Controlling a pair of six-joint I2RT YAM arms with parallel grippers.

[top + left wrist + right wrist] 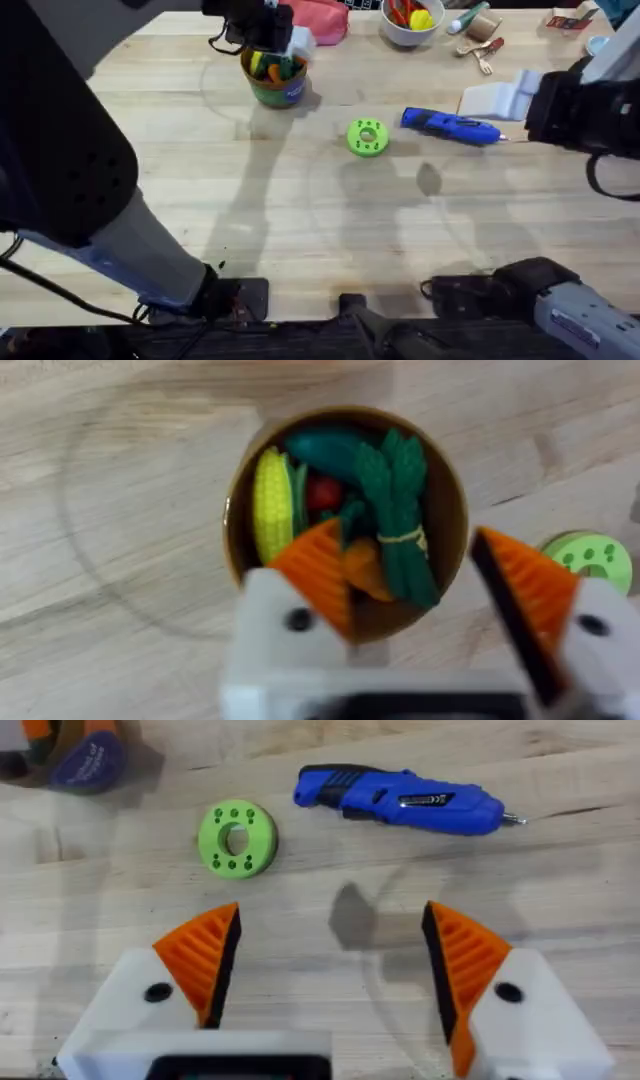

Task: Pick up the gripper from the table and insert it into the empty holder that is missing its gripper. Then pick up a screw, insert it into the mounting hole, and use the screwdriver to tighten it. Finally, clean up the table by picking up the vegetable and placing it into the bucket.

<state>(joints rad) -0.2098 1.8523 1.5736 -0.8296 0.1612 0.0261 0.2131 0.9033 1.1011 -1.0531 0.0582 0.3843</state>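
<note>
A: Where does my left gripper [410, 600] stand?
B: Above the bucket [275, 80] at the table's [300, 220] far left, fingers spread wide, gripping nothing. An orange piece (likely the vegetable [365, 572]) lies inside among corn [272, 500] and green produce.
A: And my right gripper [330, 970]?
B: Fingers wide apart and empty, over bare wood. Beyond it lie the screwdriver [452, 125], flat, tip pointing right, and the green disc [367, 137] just to its left.
</note>
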